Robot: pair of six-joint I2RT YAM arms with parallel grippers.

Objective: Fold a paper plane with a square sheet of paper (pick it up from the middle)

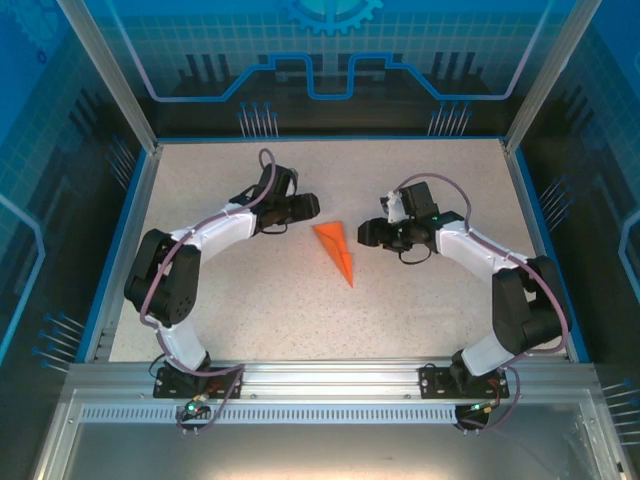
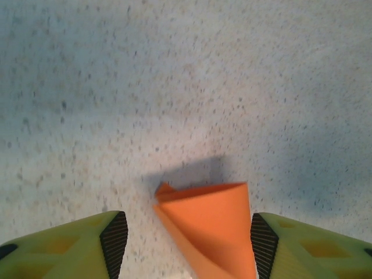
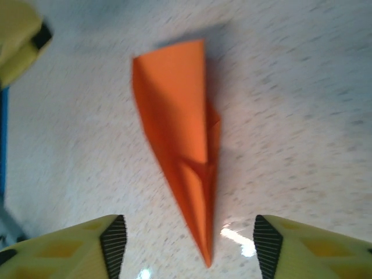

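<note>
Plane: orange dart with a centre crease, lying flat mid-surface between the two arms, tip pointing toward their bases.
Left fingers: standing well apart, gripping nothing. The plane's wide end is lying between them, closer to one pad.
Right fingers: likewise standing apart and empty, hanging over the narrow tip, which is lying between them on the speckled surface.

White link shells, black joint housings, purple-grey cables looped alongside; left tool and right tool have yellow-green fingers, black ribbed pads.
</note>
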